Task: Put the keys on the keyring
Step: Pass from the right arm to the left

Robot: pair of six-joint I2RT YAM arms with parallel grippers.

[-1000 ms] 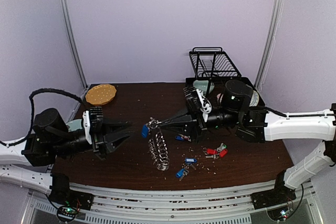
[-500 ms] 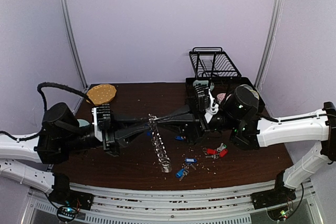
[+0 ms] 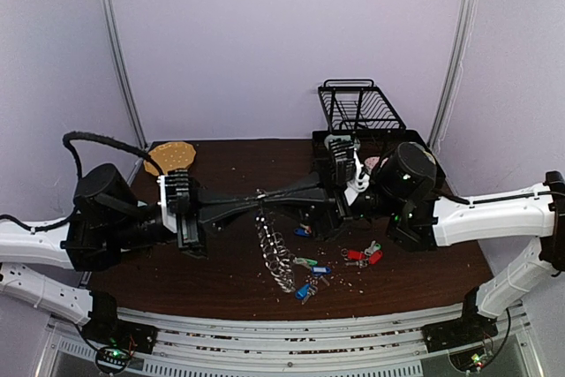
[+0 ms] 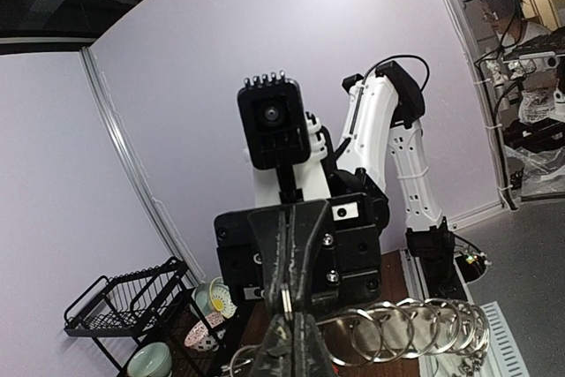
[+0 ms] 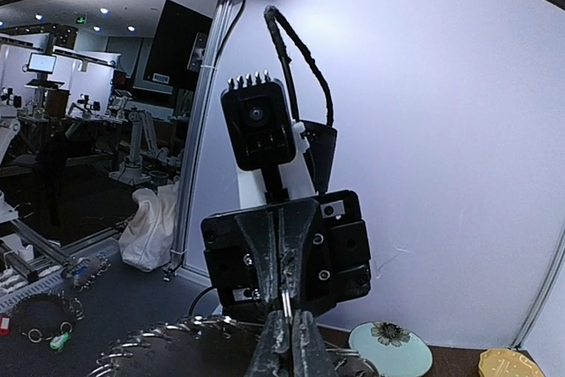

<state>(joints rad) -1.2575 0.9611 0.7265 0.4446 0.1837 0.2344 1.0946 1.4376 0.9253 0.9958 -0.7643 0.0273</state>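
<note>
Left gripper (image 3: 251, 206): jaws pressed together, tips against top link of keyring (image 3: 274, 252); real nip on it unclear. Right gripper (image 3: 268, 199): jaws closed, pinching same top end, tip to tip with left. Hanging from there down to table (image 3: 221, 165). Keys (image 3: 311, 282) loose on table beside lower end.

The dark brown bench (image 3: 229, 165) is sprinkled with pale crumbs. At its back left corner lies a round tan perforated disc (image 3: 169, 157); at the back right stands a black wire dish rack (image 3: 360, 108). Right of centre lie red-tagged keys (image 3: 362, 255). Near the front lie blue-tagged keys (image 3: 309, 289) and a green-tagged key (image 3: 305, 263), just beside the low end of the keyring (image 3: 281, 275).
</note>
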